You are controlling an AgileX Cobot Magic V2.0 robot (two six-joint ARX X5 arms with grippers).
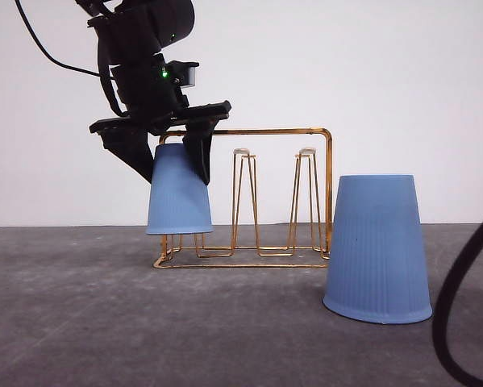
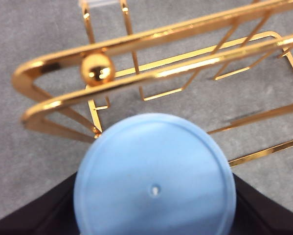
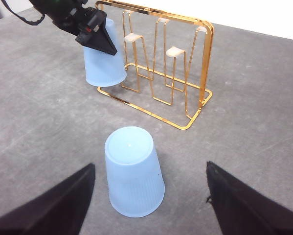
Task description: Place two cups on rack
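While inverted, cup [image 1: 179, 193] fills left gripper [image 1: 170, 157].

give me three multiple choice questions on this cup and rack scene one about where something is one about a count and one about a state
1. Where is the cup in the left gripper?
A. At the rack's left end
B. Beside the other cup
C. Behind the rack's right end

2. How many blue cups are in view?
A. One
B. Two
C. Three

3. How is the free cup resting?
A. Lying on its side
C. Upright, mouth up
B. Upside down on the table

Answers: 1 A, the held cup hangs over the left end of the gold rack. 2 B, one is gripped and one stands on the table. 3 B, its wide mouth is down and its closed base faces up.
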